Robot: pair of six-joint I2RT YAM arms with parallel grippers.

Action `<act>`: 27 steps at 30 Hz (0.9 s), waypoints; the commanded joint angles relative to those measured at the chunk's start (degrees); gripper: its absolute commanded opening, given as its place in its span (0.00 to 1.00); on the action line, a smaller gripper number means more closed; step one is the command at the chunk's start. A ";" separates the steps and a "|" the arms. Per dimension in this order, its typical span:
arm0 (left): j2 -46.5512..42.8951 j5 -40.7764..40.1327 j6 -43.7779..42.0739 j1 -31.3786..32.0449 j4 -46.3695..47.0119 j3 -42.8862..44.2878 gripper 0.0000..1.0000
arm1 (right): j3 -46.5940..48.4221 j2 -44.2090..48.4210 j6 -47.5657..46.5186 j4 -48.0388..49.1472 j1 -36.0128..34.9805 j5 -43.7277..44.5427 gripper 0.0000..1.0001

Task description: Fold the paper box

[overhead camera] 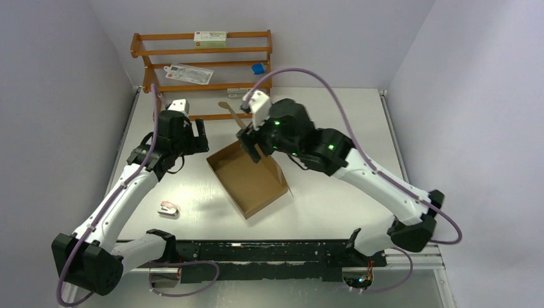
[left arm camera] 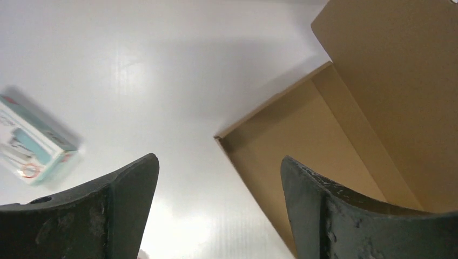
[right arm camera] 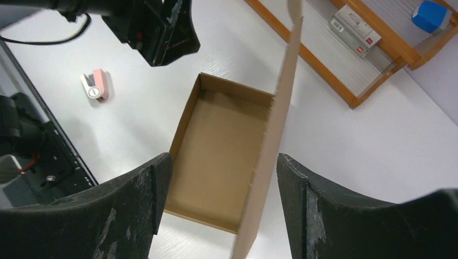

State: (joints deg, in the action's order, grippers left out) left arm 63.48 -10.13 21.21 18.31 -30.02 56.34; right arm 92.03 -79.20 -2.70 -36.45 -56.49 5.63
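Note:
The paper box (overhead camera: 247,179) lies in the middle of the table as a shallow brown tray, its lid flap (overhead camera: 234,115) standing upright at the far side. My left gripper (overhead camera: 197,138) hovers just left of the box's far left corner, open and empty. In the left wrist view, the box corner (left arm camera: 219,137) shows between the spread fingers of that gripper (left arm camera: 219,159). My right gripper (overhead camera: 249,144) hangs over the far end of the box. In the right wrist view the raised lid (right arm camera: 273,140) runs edge-on between its wide-apart fingers (right arm camera: 224,156), nearer the right one, with a gap on both sides.
An orange-brown wooden rack (overhead camera: 202,64) stands at the back with white cartons and a blue item (overhead camera: 258,68). A small white and pink stapler (overhead camera: 169,208) lies on the table near the left arm. Grey walls close in both sides.

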 commanded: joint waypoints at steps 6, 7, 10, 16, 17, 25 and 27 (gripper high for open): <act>-6.22 -2.16 -7.47 -2.66 -0.39 -1.56 0.88 | 14.14 -14.36 -3.99 -14.81 -4.41 19.28 0.70; -6.52 -2.35 -7.56 -2.62 -0.51 -1.72 0.88 | 15.20 -15.57 -4.23 -15.75 -4.46 20.99 0.69; -7.30 -3.21 -7.60 -2.51 -0.96 -1.69 0.88 | 17.05 -18.15 -5.48 -17.29 -4.46 23.81 0.67; -7.79 -3.52 -7.51 -2.01 -0.92 -2.14 0.88 | 17.80 -21.38 -7.49 -18.00 -4.44 21.43 0.47; -8.03 -3.68 -7.63 -1.92 -0.99 -2.28 0.88 | 17.42 -21.79 -7.84 -17.85 -4.48 21.07 0.42; -8.49 -4.28 -8.12 -1.43 -1.22 -2.06 0.88 | 13.47 -19.81 -17.71 -12.63 -2.46 14.08 0.06; -8.62 -4.69 -8.12 -1.34 -1.35 -2.02 0.88 | 12.49 -18.23 -21.90 -10.87 -0.47 8.42 0.00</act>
State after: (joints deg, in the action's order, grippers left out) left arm 56.07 -13.34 13.89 16.64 -30.50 54.41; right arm 106.50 -100.68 -15.38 -50.98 -59.86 23.09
